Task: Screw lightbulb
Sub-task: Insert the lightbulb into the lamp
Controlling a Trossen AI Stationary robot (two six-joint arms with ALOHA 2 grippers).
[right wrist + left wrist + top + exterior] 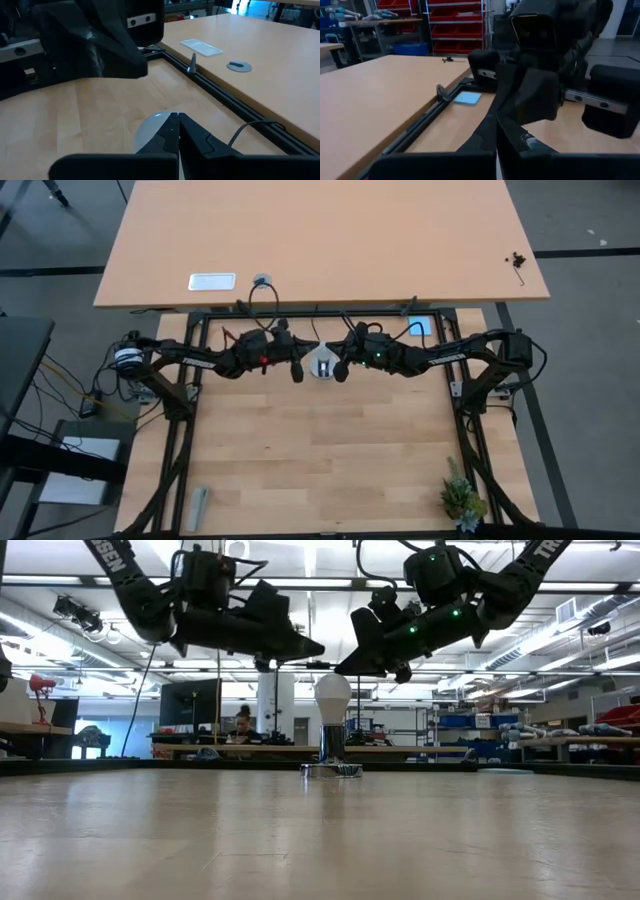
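Note:
The white frosted lightbulb (333, 696) stands upright with its screw base in the round silvery socket base (331, 770), which rests on the table near its far edge. It also shows in the high view (322, 365). My left gripper (316, 648) hovers just above and left of the bulb's top, shut and empty. My right gripper (343, 666) hovers just above and right of the top, shut and empty. The right wrist view shows the bulb's white dome (152, 126) right under my shut right gripper (178, 125). My left gripper (496, 137) faces the right arm.
A second, higher table stands beyond the far edge, with a white label (212, 281) and a grey grommet (262, 279) on it. A thin black cord (250, 127) runs from the socket. A small green plant (462, 498) stands at the near right and a grey object (199, 505) lies at the near left.

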